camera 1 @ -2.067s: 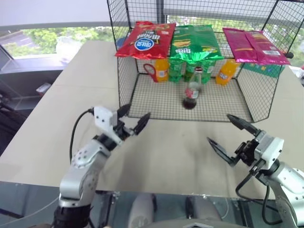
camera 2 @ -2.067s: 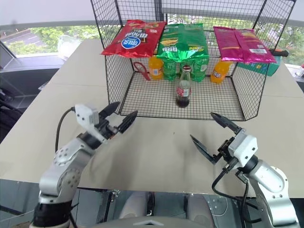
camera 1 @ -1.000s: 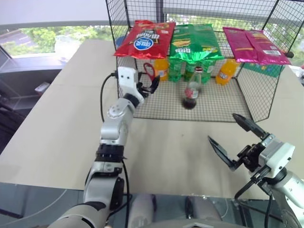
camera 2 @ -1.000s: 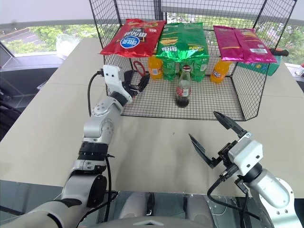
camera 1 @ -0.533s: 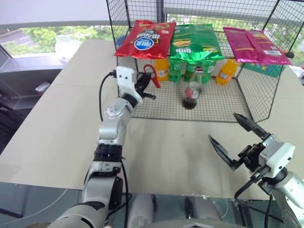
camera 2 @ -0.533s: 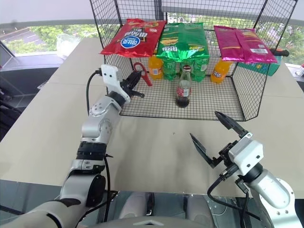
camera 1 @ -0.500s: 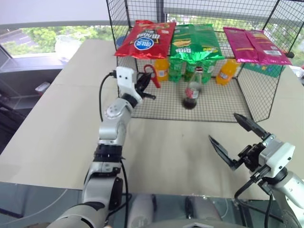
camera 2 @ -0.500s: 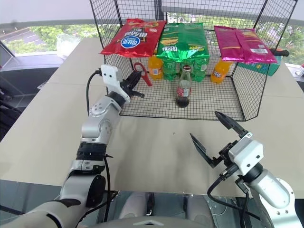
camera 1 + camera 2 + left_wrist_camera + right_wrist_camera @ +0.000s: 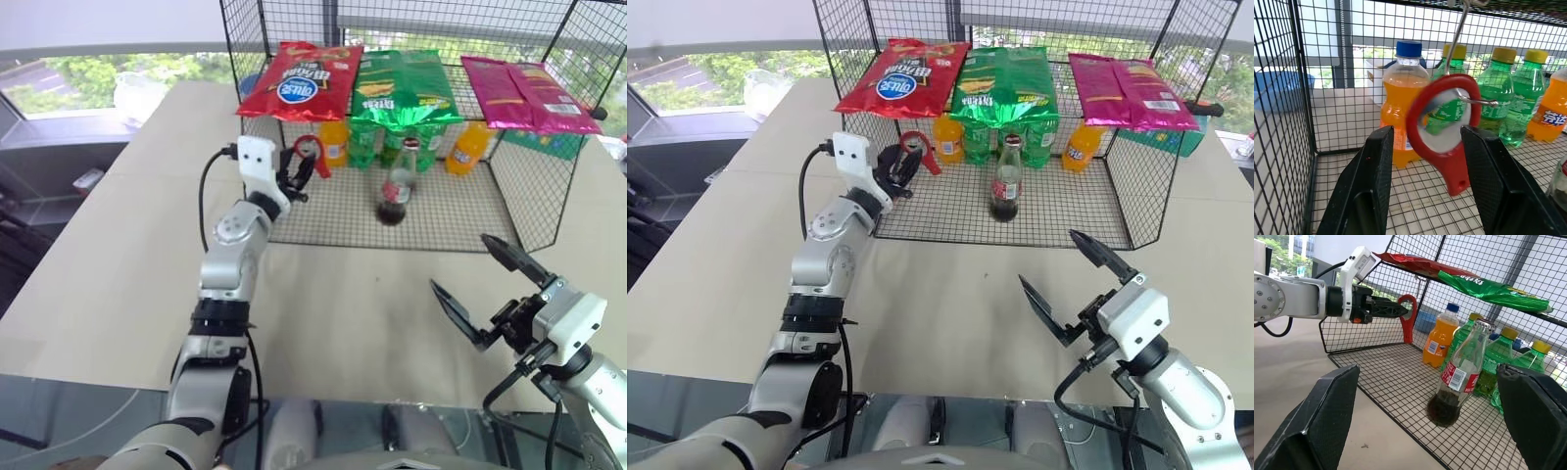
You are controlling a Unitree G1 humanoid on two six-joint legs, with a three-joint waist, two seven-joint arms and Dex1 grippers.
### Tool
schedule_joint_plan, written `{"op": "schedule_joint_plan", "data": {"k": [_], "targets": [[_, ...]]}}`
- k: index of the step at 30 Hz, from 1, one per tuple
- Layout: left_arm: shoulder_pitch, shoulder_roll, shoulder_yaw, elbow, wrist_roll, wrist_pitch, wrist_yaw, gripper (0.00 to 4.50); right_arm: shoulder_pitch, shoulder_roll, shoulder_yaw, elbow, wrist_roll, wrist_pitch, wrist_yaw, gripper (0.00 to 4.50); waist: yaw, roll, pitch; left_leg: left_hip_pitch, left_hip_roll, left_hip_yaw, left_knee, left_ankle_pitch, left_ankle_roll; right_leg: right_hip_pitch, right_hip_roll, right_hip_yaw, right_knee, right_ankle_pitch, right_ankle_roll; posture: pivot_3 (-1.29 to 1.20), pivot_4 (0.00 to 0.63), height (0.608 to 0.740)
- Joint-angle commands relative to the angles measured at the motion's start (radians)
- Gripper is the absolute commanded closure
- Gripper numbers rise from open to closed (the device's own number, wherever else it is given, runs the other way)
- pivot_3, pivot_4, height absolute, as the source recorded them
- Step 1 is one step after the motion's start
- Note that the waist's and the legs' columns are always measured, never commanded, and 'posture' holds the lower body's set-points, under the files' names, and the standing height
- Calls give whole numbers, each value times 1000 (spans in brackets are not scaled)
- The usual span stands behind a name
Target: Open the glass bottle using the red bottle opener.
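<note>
Here the left gripper [image 9: 1422, 147] brackets the hanging red bottle opener [image 9: 1447, 129], fingers parted; right gripper [image 9: 487, 289] open.

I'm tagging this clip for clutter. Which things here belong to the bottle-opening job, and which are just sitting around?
Part of the job:
- glass bottle, standing on the cage floor
- red bottle opener, hanging from a hook
- left gripper, fingers either side of the opener

Just lying about:
- orange soda bottles
- green soda bottles
- snack bags on top of the wire cage
</note>
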Motion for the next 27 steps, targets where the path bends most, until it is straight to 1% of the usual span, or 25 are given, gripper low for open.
{"op": "schedule_joint_plan", "data": {"k": [1, 2, 5, 8, 10, 13, 18, 20, 23, 27], "targets": [[-58, 4, 1, 35, 15, -39, -12, 2309, -2, 7, -6, -35, -3, -6, -11, 0, 0, 0, 0, 0, 0, 0, 0, 0, 0, 0, 0, 0, 0, 0, 0, 0, 150, 740], [-64, 3, 2, 44, 12, -43, -19, 2309, -3, 8, -5, -34, -4, -6, -12, 0, 0, 0, 0, 0, 0, 0, 0, 0, 0, 0, 0, 0, 0, 0, 0, 0, 150, 740], [-70, 5, 5, 50, -4, -39, -56, 3050, -2, 12, -3, -34, -9, -8, -14, 0, -1, 0, 0, 0, 0, 0, 0, 0, 0, 0, 0, 0, 0, 0, 0, 0, 150, 740], [-66, 8, 11, 35, -6, -31, -65, 4392, -3, 15, -1, -32, -13, -9, -16, 0, -1, 0, 0, 0, 0, 0, 0, 0, 0, 0, 0, 0, 0, 0, 0, 0, 150, 740], [-57, 12, 16, 17, -18, -22, -84, 4452, -3, 18, 2, -32, -17, -9, -18, 0, -1, 0, 0, 0, 0, 0, 0, 0, 0, 0, 0, 0, 0, 0, 0, 0, 150, 740], [-26, 31, 24, -51, -76, 8, -152, 4452, 0, 21, 4, -33, -19, -2, -21, 0, -2, 0, 0, 0, 0, 0, 0, 0, 0, 0, 0, 0, 0, 0, 0, 0, 150, 740], [17, 60, 46, -160, -230, 126, -282, 4452, 1, 18, 6, -36, -3, 38, -26, 0, -2, 0, 0, 0, 0, 0, 0, 0, 0, 0, 0, 0, 0, 0, 0, 0, 150, 740], [29, 74, 47, -188, -267, 161, -320, 4452, -9, 14, 7, -34, -6, 38, -18, 0, -2, 0, 0, 0, 0, 0, 0, 0, 0, 0, 0, 0, 0, 0, 0, 0, 150, 740], [45, 99, 57, -228, -342, 228, -376, 4452, -31, 33, -1, -40, -27, 74, -65, 0, -2, 0, 0, 0, 0, 0, 0, 0, 0, 0, 0, 0, 0, 0, 0, 0, 150, 740], [45, 120, 90, -246, -446, 322, -415, 4452, -83, -6, 18, -71, -25, 234, -88, 0, -2, 0, 0, 0, 0, 0, 0, 0, 0, 0, 0, 0, 1, 0, 0, 0, 150, 740]]}}
